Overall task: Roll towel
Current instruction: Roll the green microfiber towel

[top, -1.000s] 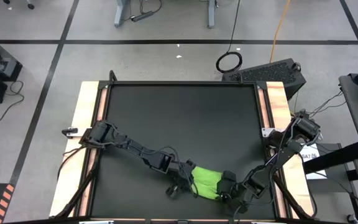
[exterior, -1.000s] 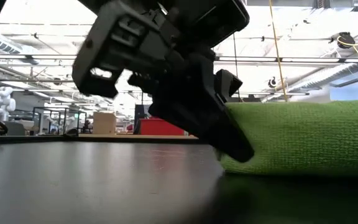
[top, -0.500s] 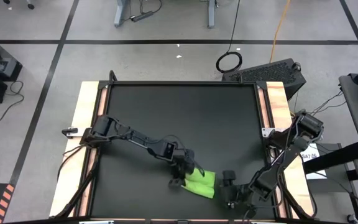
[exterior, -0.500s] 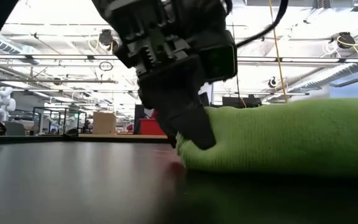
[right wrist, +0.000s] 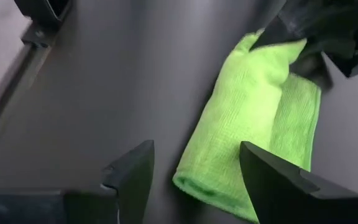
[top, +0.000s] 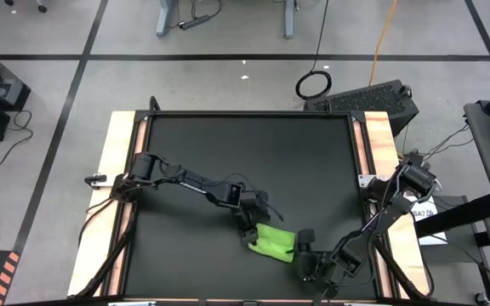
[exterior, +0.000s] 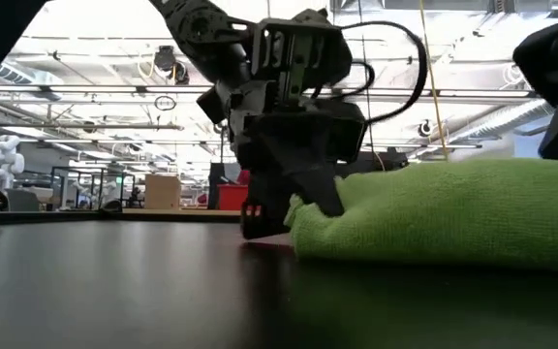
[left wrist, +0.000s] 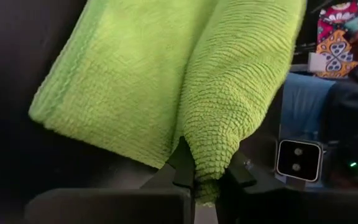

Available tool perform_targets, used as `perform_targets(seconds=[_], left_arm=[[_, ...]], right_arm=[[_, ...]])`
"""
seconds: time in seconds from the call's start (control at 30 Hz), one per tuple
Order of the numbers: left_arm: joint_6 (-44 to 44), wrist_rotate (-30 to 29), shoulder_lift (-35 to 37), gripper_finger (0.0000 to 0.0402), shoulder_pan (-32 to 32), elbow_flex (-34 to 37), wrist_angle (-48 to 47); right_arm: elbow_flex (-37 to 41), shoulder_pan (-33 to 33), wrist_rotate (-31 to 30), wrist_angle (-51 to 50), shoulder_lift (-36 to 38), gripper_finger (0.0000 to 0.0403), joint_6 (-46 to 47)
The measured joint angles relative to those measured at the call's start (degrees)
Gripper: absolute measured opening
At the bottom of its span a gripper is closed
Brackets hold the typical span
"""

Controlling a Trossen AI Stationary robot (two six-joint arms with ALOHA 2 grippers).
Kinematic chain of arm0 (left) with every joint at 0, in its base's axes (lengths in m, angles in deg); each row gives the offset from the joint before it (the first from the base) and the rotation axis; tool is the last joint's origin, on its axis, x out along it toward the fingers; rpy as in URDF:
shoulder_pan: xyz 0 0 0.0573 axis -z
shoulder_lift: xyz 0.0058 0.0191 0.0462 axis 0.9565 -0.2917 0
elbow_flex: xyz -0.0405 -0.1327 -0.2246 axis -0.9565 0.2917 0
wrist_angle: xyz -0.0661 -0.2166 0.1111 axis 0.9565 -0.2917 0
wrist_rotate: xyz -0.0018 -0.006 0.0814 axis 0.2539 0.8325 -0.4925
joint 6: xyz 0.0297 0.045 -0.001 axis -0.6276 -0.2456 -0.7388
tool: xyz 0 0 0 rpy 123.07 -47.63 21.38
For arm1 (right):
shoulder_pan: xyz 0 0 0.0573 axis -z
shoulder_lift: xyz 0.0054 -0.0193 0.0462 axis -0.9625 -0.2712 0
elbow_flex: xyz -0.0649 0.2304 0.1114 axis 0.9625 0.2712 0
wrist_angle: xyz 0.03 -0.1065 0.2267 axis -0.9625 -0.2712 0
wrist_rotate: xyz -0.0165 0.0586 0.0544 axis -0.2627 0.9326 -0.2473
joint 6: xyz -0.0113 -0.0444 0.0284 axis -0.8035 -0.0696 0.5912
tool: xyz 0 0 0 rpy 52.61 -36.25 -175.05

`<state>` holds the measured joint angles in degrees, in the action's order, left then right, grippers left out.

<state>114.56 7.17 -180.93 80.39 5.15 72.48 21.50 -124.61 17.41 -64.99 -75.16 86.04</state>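
The towel lies partly rolled on the black table, near its front edge and a little right of the middle, a lime-green bundle with one thick rolled fold and a flatter layer beside it. My left gripper is at its left end: my two dark fingers are closed tight on a pinch of the rolled fold, the cloth bunching up between them and spreading out ahead of me in two layers. In the view from table height the towel sits as a low green hump with my left gripper pressed against its edge, fingertips down at the table top.

My right gripper is just off the towel's other end, near the front right corner of the table. Its fingers stand wide apart and hold nothing; the towel lies ahead of them and slightly to one side, not touching either finger, with its near end showing between the tips. From overhead my right gripper is just beside the towel's right end
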Motion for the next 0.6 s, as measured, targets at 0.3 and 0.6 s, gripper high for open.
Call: perform_targets(seconds=[0.3,0.6], left_arm=[[2.9,3.8,-1.57,0.0028,-0.59,-0.28,-2.41],[2.34,4.64,-1.73,0.0036,-0.7,-0.17,-2.32]], right_arm=[[-0.02,1.15,-1.51,-0.31,-4.88,0.0226,2.86],[-0.07,2.82,-2.52,-0.33,-7.6,0.0207,8.53]])
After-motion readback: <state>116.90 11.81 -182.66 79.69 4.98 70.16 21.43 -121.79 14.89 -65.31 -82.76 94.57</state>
